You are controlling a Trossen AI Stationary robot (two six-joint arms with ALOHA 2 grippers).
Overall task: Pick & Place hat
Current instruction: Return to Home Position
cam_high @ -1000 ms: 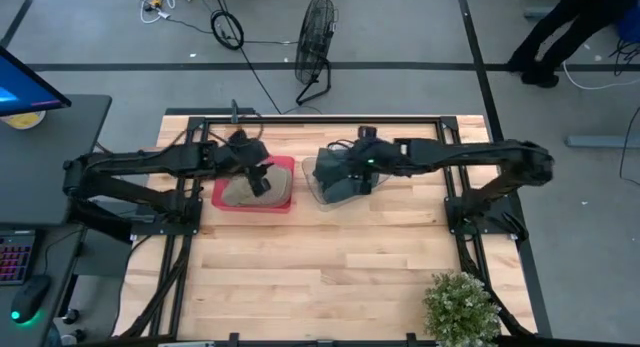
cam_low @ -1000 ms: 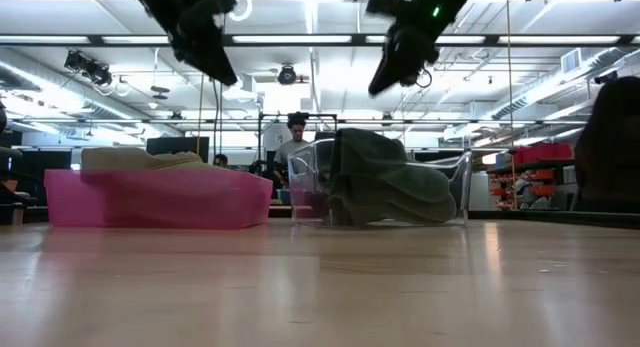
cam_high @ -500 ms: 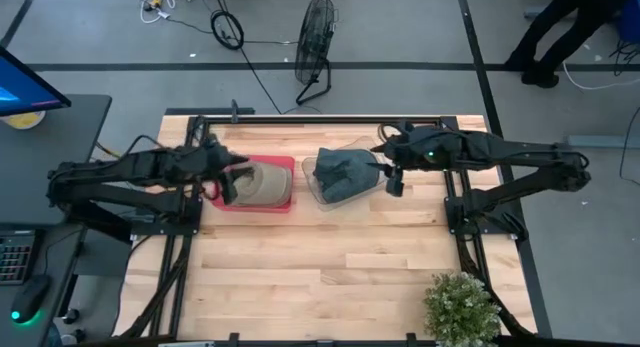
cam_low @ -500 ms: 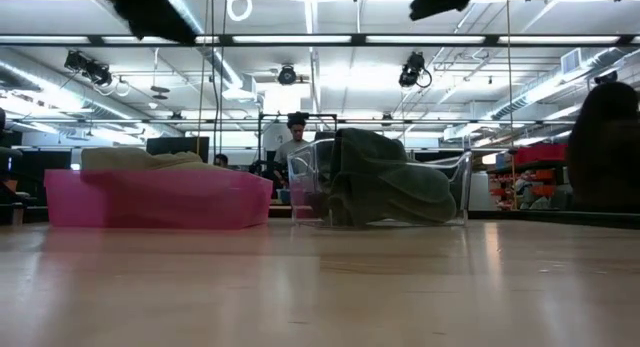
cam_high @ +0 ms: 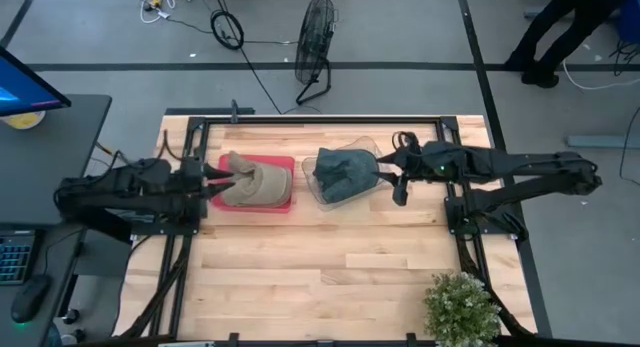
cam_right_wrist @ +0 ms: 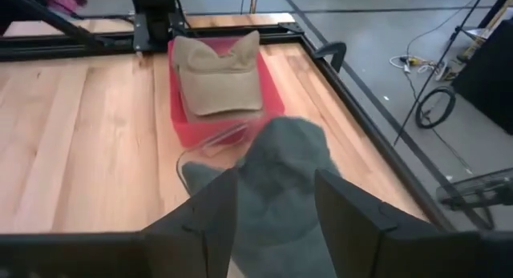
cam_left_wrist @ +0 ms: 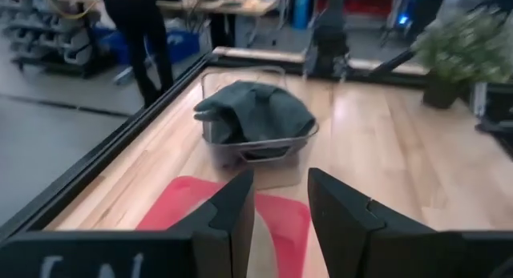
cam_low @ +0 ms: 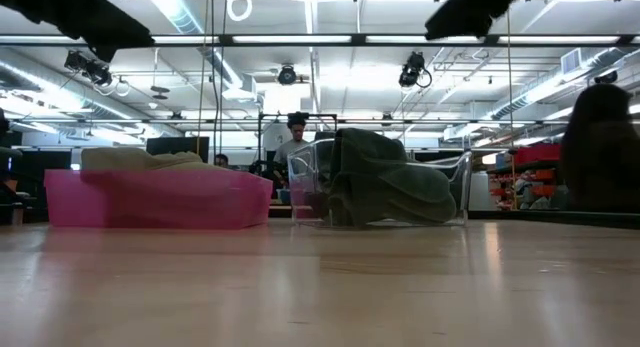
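A tan hat (cam_high: 256,183) lies crown up in a red bin (cam_high: 285,165); the right wrist view shows the same tan hat (cam_right_wrist: 216,79). A dark grey-green hat (cam_high: 341,174) sits slumped in a clear bin (cam_high: 364,146), also seen as the dark hat (cam_left_wrist: 253,118) in the left wrist view. My left gripper (cam_high: 212,177) hovers open just off the red bin's left side. My right gripper (cam_high: 397,185) hovers open off the clear bin's right side. In the low view both bins stand on the table, the red bin (cam_low: 150,198) left of the clear bin (cam_low: 455,192).
A potted plant (cam_high: 461,308) stands at the table's near right corner. A black frame rail (cam_high: 320,117) runs along the far edge, with a fan (cam_high: 315,47) on the floor beyond. Bare wood (cam_high: 320,267) spreads over the near half. A person (cam_low: 293,147) stands in the room behind.
Both arms have drawn back from over the bins and risen. The left gripper moved from above the tan hat toward the table's left edge; the right gripper moved from above the dark hat toward the right edge. Both hats stay in their bins, the tan one now uncovered.
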